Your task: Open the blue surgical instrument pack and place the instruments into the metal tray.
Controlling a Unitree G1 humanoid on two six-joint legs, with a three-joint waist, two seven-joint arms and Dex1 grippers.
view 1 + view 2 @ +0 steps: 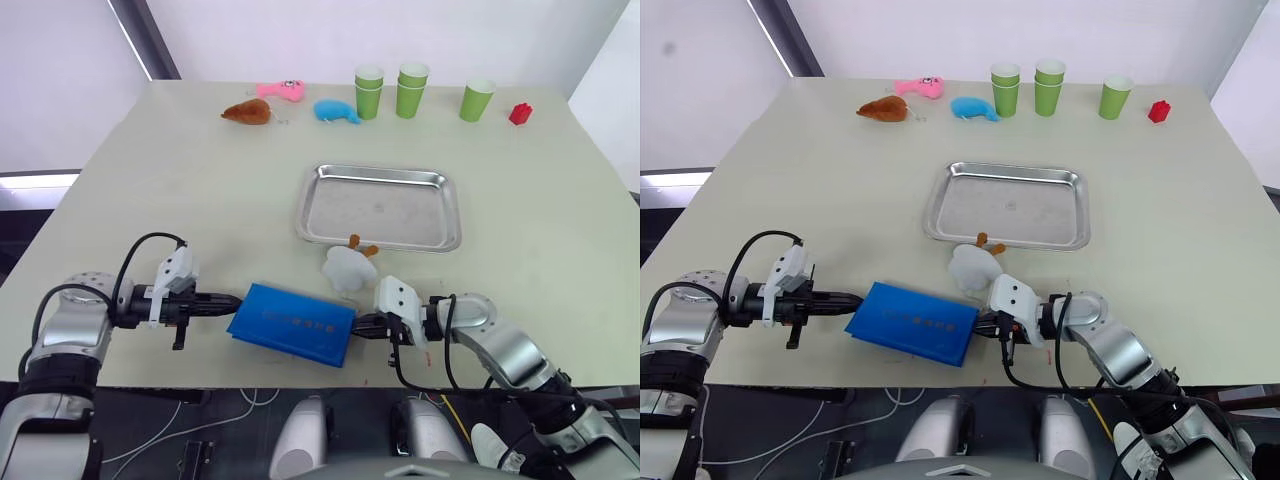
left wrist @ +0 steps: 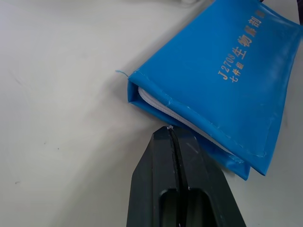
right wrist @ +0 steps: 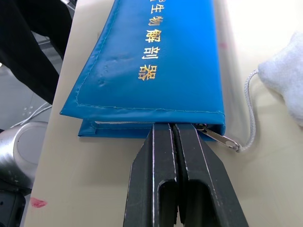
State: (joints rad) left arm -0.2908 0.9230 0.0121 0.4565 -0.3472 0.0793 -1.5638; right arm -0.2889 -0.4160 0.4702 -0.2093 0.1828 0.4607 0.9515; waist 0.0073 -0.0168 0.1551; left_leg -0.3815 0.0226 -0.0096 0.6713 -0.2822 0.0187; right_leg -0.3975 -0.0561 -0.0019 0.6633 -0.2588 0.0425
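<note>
Pincers flank the blue surgical instrument pack (image 1: 292, 323), your landmark here: the left pincer (image 1: 232, 300) has its fingers pressed together, tips touching the pack's zipped corner, and the right pincer (image 1: 362, 325) is likewise narrowed to nothing against the opposite edge, beside the zipper pull (image 3: 218, 137). You can see the pack lies flat at the counter's (image 1: 180, 180) near edge, zipped, so opening it is yet to be done and no instruments are out. Just beyond the pack sits a white plush toy (image 1: 347, 267), then the metal tray (image 1: 378, 178), bare. Far beyond it stand green cups (image 1: 369, 91) and small toys before a pale wall.
</note>
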